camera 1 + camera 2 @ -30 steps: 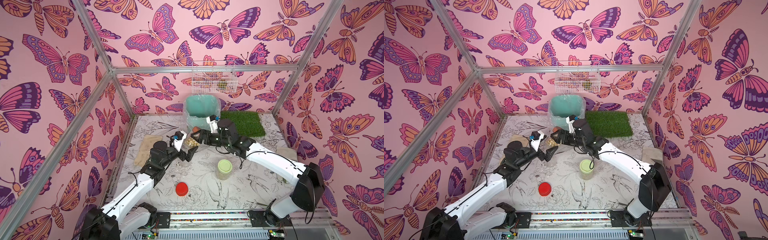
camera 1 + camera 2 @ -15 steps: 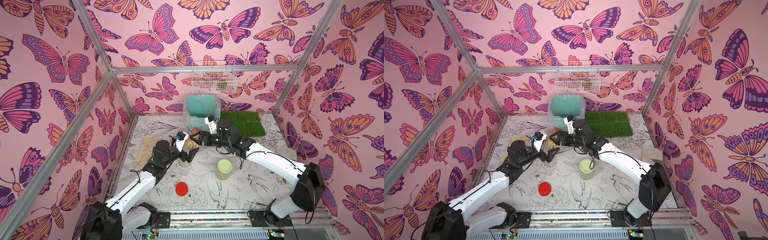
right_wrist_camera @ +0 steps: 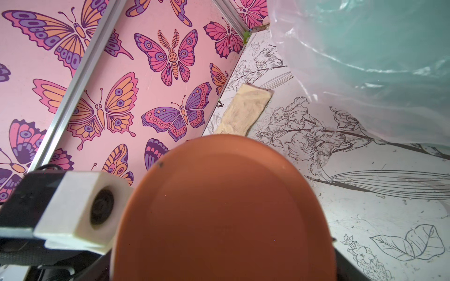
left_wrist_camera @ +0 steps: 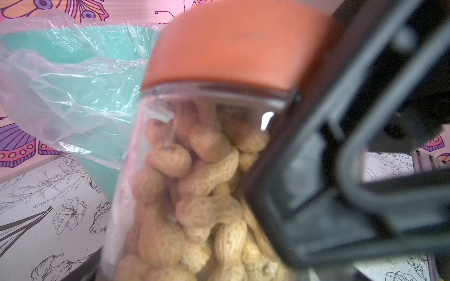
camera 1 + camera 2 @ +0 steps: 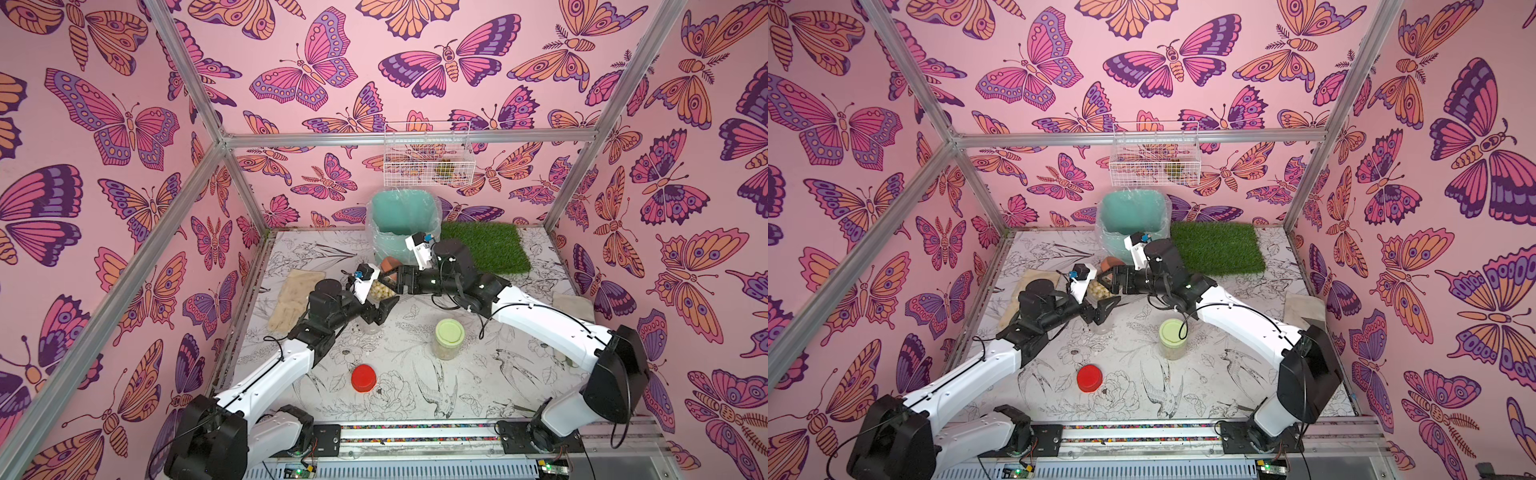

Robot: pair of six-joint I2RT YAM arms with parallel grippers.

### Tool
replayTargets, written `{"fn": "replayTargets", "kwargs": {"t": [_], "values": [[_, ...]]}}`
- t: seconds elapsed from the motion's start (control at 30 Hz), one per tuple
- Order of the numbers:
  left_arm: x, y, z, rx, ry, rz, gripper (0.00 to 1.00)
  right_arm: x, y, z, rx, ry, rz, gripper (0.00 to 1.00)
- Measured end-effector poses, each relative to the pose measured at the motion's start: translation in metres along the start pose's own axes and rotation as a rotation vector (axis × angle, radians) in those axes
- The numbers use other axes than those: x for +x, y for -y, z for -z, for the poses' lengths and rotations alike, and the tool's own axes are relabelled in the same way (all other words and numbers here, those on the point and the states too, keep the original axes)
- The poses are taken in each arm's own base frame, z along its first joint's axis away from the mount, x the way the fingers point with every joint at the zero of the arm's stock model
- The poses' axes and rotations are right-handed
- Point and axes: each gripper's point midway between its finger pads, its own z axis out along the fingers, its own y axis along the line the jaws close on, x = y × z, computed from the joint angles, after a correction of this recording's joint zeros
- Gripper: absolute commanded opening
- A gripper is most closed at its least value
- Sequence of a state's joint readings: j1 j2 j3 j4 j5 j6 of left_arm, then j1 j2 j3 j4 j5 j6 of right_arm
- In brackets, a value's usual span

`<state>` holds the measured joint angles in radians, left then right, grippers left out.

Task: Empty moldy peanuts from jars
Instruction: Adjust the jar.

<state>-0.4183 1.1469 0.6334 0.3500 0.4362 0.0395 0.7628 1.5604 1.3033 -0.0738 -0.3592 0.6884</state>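
Observation:
A clear jar (image 5: 382, 289) of pale peanuts (image 4: 199, 170) with a brown lid (image 5: 390, 264) hangs tilted above the table, in front of the teal bin. My right gripper (image 5: 395, 276) is shut on the lid, which fills the right wrist view (image 3: 224, 206). One of its black fingers (image 4: 316, 170) runs along the lid's side. My left gripper (image 5: 376, 298) has the jar's body between its fingers; whether they press on it does not show. A jar with a green lid (image 5: 449, 338) stands mid-table. A loose red lid (image 5: 363, 377) lies nearer the front.
The teal bin (image 5: 386, 249) with a clear liner stands at the back, with a green grass mat (image 5: 486, 249) beside it. A beige cloth (image 5: 293, 299) lies by the left wall, and another cloth (image 5: 573, 305) by the right. A wire basket (image 5: 426, 156) hangs on the back wall.
Both arms and the brown-lidded jar stay almost where they were. The left gripper's fingers have drawn in a little round the jar's body.

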Motion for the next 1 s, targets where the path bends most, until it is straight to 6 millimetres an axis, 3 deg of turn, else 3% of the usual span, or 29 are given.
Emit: {"fn": "replayTargets", "kwargs": {"t": [0.43,0.6,0.77,0.97,1.0], "values": [[-0.0024,0.0017,-0.0018,0.013,0.009,0.018,0.99,0.0064,0.0005,-0.002,0.02,-0.021,0.051,0.0],[-0.0024,0.0017,-0.0018,0.013,0.009,0.019,0.96,0.0073,0.0011,-0.0023,0.031,-0.021,0.059,0.0],[-0.0025,0.0061,-0.0019,0.035,0.01,0.018,0.8,0.0049,-0.0008,-0.0019,0.025,-0.014,0.062,0.0],[-0.0037,0.0072,-0.0024,0.041,0.015,0.017,0.43,0.0035,-0.002,-0.0009,0.025,-0.015,0.062,0.0],[-0.0037,0.0071,-0.0025,0.041,0.015,0.018,0.42,0.0035,-0.002,-0.0009,0.026,-0.015,0.062,0.0]]}}
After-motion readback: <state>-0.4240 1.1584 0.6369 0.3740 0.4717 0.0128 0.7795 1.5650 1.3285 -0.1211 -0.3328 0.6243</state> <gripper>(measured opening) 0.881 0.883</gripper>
